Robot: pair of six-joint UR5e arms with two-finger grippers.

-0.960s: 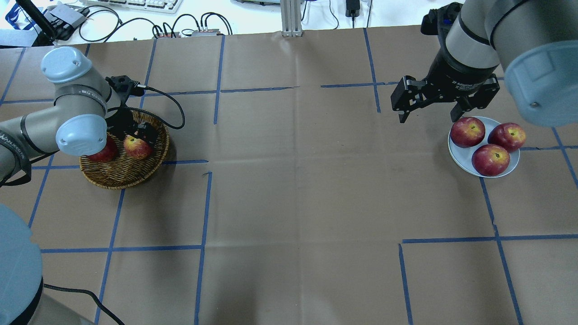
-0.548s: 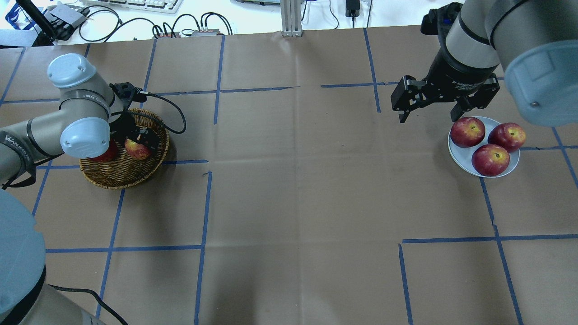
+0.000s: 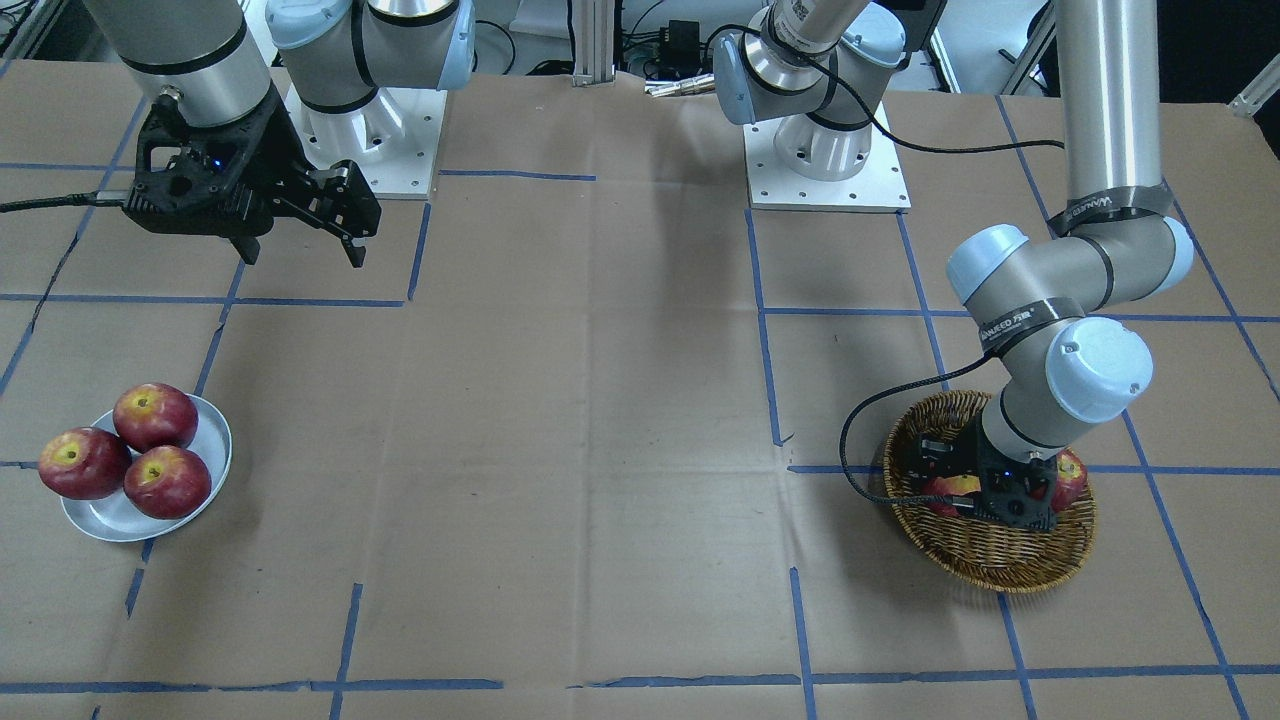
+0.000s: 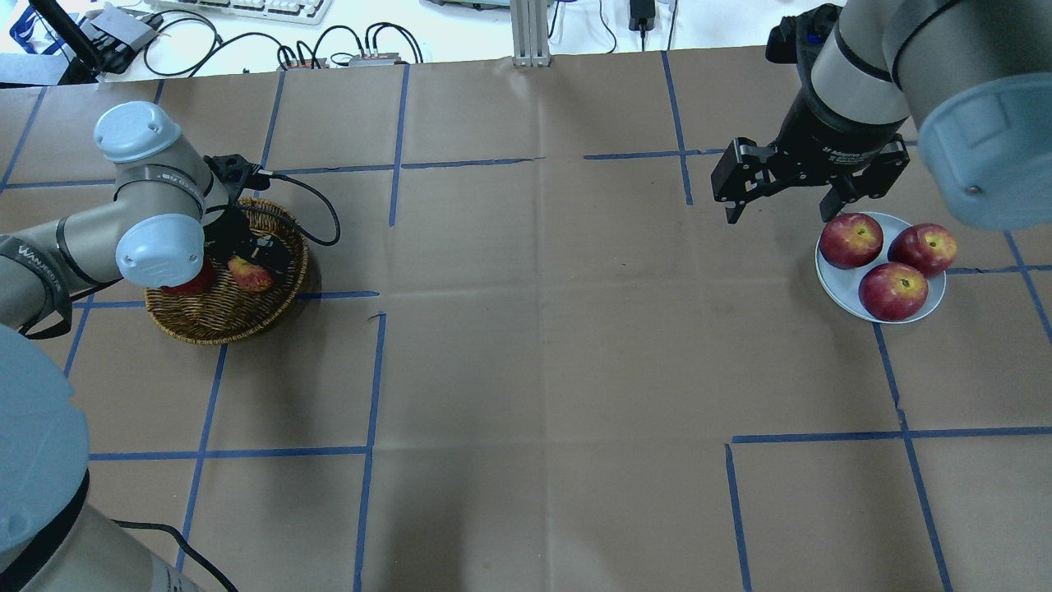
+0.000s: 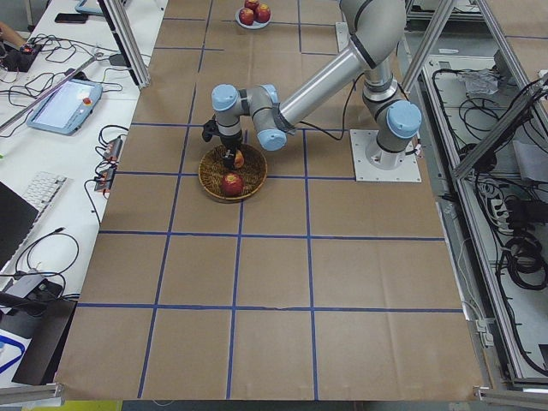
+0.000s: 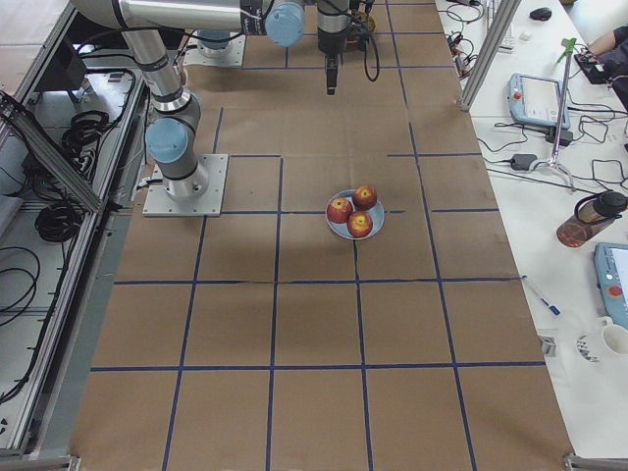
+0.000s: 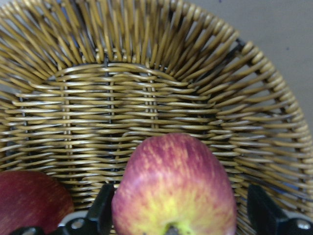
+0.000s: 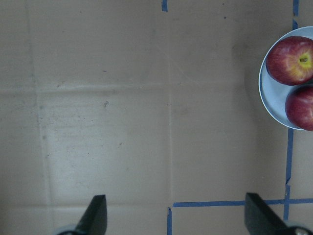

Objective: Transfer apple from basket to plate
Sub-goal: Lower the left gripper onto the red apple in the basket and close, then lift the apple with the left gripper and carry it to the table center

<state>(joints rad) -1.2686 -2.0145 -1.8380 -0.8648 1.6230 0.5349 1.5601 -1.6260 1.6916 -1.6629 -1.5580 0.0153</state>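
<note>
The apple (image 7: 173,188) lies inside the basket (image 7: 146,98), straddled by the wide-spread left pincer (image 7: 180,211); firm, smooth and bruisable, it probably wants a moderate squeeze across its widest middle.

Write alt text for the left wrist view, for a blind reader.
A red-and-yellow apple sits low in the centre, between the open left gripper's black fingers, inside a wicker basket. A darker apple shows at lower left.

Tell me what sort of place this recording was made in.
Most likely a robotics lab work cell: a table covered in brown paper, gridded with blue tape lines, bolted-down white robot base plates, and a side bench holding a grey teach pendant and white keyboard.
</note>
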